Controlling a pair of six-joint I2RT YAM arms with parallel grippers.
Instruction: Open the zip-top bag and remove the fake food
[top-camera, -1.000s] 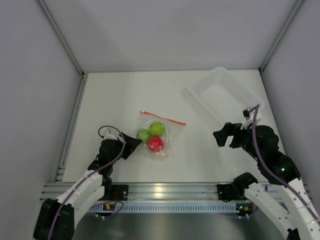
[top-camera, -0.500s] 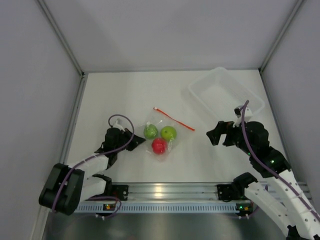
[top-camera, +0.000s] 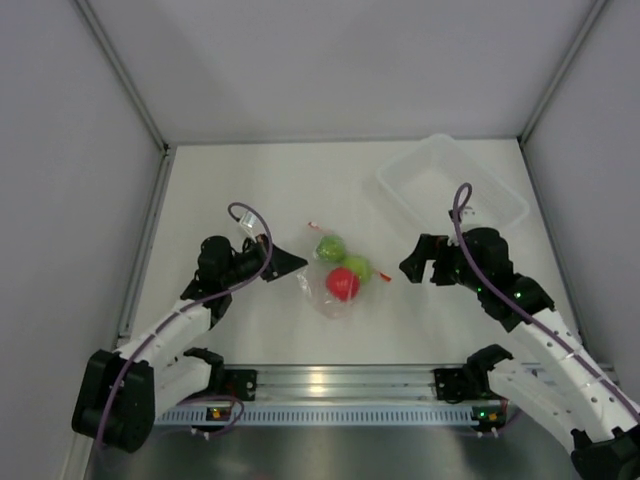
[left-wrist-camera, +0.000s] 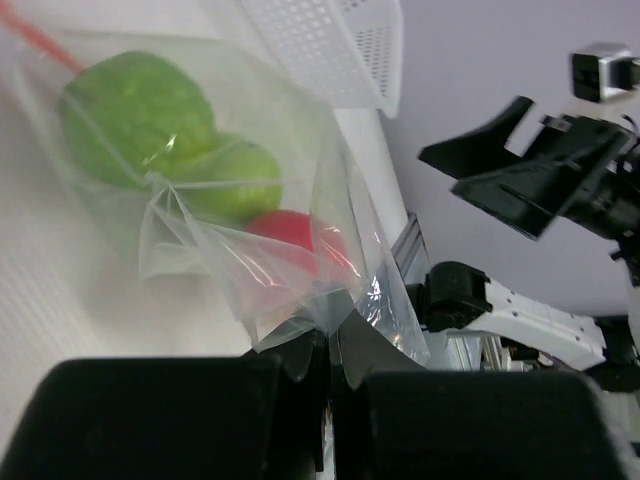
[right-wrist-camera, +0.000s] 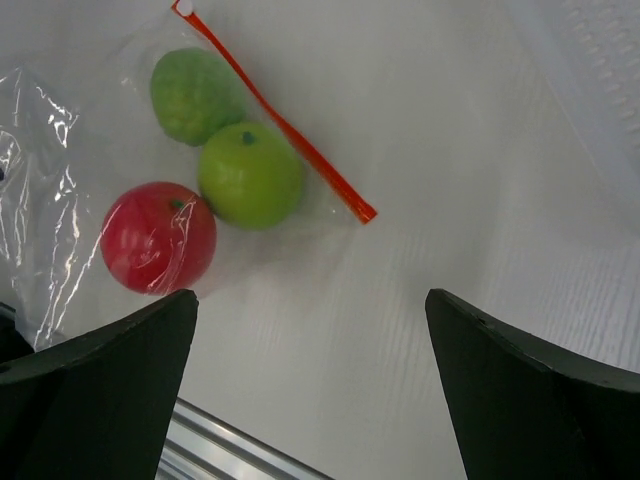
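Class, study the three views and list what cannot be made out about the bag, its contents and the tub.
- Zip strip: sealed or parted cannot be told; a thin line in the right wrist view, too small from above.
- Red ball: in the left wrist view, half hidden behind creased plastic of the bag and a green ball.
- Tub: blurred and cut by the edge in the right wrist view.

I can't read any text, label, brand, number or sign in any of my views.
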